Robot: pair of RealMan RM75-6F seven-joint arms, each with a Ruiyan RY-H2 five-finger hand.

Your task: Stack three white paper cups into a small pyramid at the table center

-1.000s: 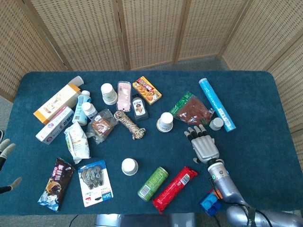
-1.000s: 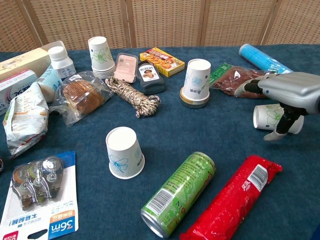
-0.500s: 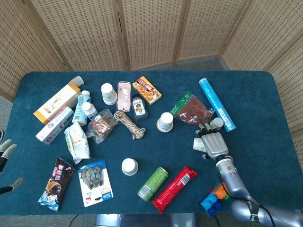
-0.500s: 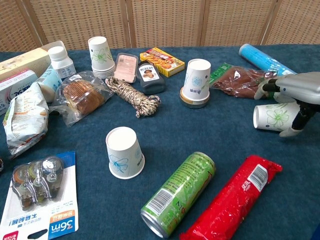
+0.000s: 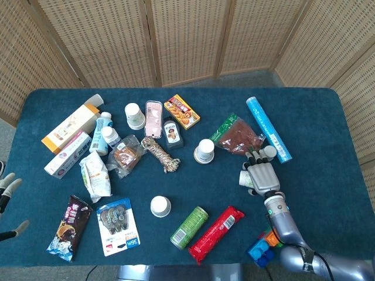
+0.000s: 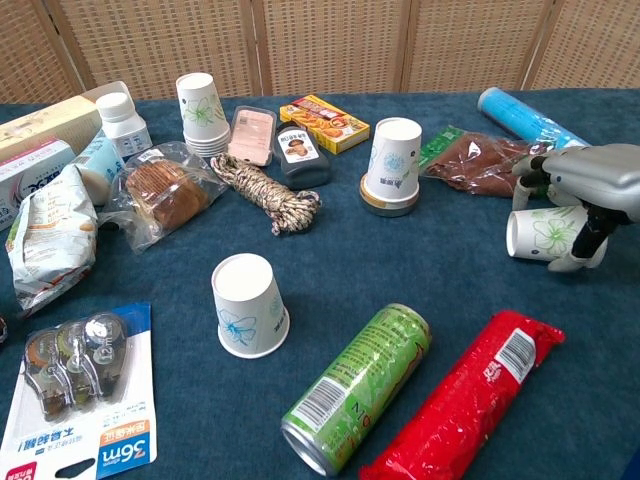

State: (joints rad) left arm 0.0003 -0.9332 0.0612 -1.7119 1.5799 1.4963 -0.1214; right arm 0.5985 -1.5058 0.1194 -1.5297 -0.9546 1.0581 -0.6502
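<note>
The right robot hand (image 6: 585, 195) is seen at the right side of the blue-covered worktop (image 5: 328, 175), laid palm-down over a white paper cup lying on its side (image 6: 540, 234); its fingers (image 6: 530, 170) are draped over the cup's top and its thumb is set against the cup's near side, though whether the cup is actually gripped cannot be told. In the head view the same robot hand (image 5: 261, 174) is shown just below a brown packet of food (image 5: 237, 136) and beside a light blue tube (image 5: 267, 129). A second white paper cup, standing upside down on a round tin (image 6: 394, 161), is found toward the middle, and a third upside-down white paper cup (image 6: 247, 304) is placed nearer the front, apart from the others. A green drink can (image 6: 358, 386) and a red wrapped packet (image 6: 466, 396) are laid side by side in front. The left robot hand (image 5: 8, 202) is only glimpsed at the left edge of the head view, its fingers spread and nothing held.
</note>
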